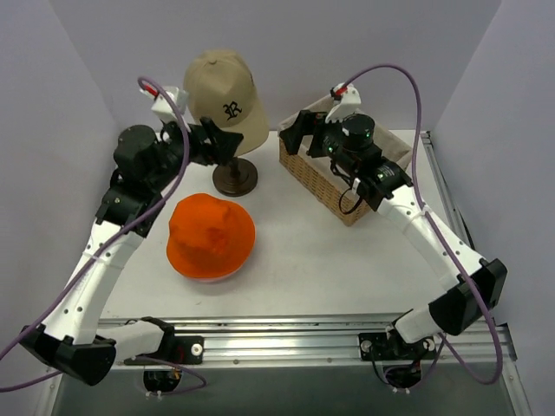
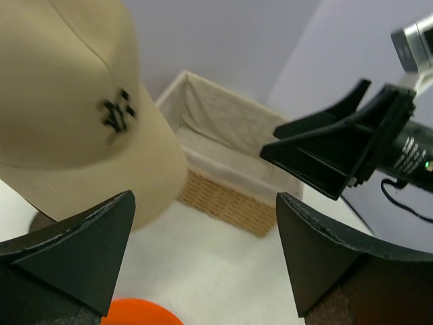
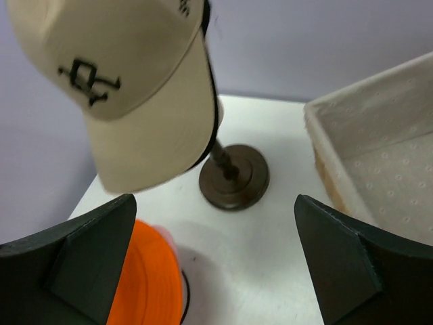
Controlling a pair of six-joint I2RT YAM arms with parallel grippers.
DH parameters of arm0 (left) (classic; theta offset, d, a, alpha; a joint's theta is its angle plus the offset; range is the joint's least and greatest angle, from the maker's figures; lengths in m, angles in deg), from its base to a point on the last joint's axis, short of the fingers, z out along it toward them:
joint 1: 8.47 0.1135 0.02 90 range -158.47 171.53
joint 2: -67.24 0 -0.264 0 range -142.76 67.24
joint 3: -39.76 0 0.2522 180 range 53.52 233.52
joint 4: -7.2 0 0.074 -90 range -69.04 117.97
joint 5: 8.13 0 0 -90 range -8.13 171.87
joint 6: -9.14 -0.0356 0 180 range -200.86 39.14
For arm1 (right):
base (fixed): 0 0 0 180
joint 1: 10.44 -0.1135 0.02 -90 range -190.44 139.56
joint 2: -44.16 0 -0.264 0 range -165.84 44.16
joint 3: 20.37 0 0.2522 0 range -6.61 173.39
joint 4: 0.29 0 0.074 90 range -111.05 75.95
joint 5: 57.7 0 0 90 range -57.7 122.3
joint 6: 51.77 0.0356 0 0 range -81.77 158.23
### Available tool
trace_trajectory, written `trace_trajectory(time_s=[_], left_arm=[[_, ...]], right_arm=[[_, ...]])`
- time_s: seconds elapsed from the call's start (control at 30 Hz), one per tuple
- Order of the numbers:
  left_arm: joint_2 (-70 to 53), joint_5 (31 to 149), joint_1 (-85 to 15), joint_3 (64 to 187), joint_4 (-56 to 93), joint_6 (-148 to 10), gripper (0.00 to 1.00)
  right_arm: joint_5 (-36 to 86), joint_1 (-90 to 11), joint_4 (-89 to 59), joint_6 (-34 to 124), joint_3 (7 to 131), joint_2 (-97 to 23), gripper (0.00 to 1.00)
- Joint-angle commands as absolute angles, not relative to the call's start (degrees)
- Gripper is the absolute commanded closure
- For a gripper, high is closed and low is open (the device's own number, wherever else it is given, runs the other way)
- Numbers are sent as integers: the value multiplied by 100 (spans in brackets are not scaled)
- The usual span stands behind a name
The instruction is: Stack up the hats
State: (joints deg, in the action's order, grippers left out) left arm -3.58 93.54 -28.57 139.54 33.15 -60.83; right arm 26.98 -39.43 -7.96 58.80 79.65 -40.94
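Tan cap point(image 1: 224, 100) atop the dark stand point(image 1: 235, 177).
We see the orange bucket hat point(image 1: 211, 236) just in front of the stand; left gripper point(image 2: 203, 203) and right gripper point(image 3: 215, 200) flank the stand, both spread, empty.

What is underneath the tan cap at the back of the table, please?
Below the tan cap a dark stem runs down to a round dark base. A thin black edge shows along the cap's lower rim. Whatever fills the crown is covered by the fabric.
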Motion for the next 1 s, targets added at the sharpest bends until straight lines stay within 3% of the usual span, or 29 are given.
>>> trace_trajectory(time_s=[0.0,0.13,0.33,0.5,0.7,0.97], left_arm=[[149,8812,-3517,13360,3388,-6364,6],[430,7857,-4877,13114,3792,-6671,6],[1300,7188,-5785,11673,2766,-6812,6],[1530,6746,-6611,11487,2641,-7189,6],[1679,6290,-6929,11110,2431,-7365,6],[1881,6289,-6929,10811,1924,-7454,6]], right_arm=[[3124,-4199,-1194,5720,7663,-3469,0],[3502,-4234,-1360,5914,7346,-2889,0],[4188,-4296,-1957,6213,6450,-1834,0],[4706,-4322,-2143,6169,5765,-799,0],[4689,-4322,-1853,6099,5254,134,0],[5005,-4340,-1915,6029,5122,215,0]])
